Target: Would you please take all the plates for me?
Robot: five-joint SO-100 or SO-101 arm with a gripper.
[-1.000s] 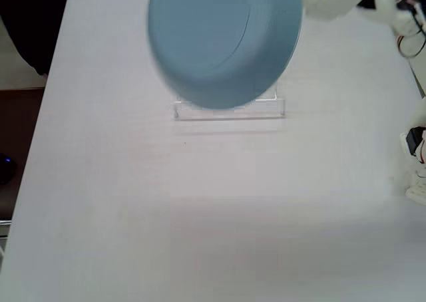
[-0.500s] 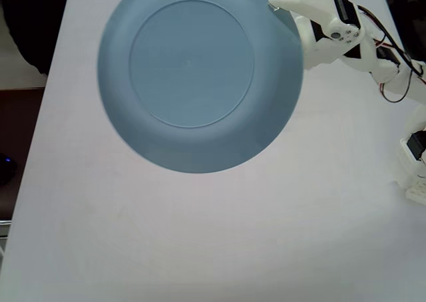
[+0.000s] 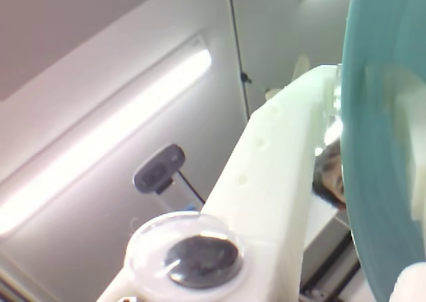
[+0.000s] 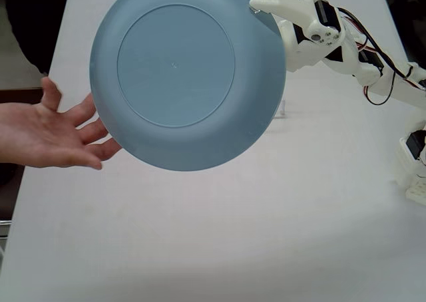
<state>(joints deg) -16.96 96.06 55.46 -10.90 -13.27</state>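
Observation:
My gripper [image 4: 261, 10] is shut on the rim of the light blue plate [image 4: 186, 72] and holds it high above the table, close to the fixed camera, underside toward that camera. In the wrist view the plate [image 3: 379, 129] fills the right edge, beside my white finger [image 3: 279, 155]. An open human hand [image 4: 46, 130] lies palm up at the left, its fingers just under the plate's left edge. The orange-red, yellow and cream-white plates are hidden or out of view.
The white table [image 4: 219, 235] spreads below. A small part of a white rack [image 4: 282, 109] shows beside the plate's right edge. The arm's base [image 4: 413, 162] stands at the right edge. The wrist view looks up at a ceiling light [image 3: 120, 122] and a webcam [image 3: 158, 169].

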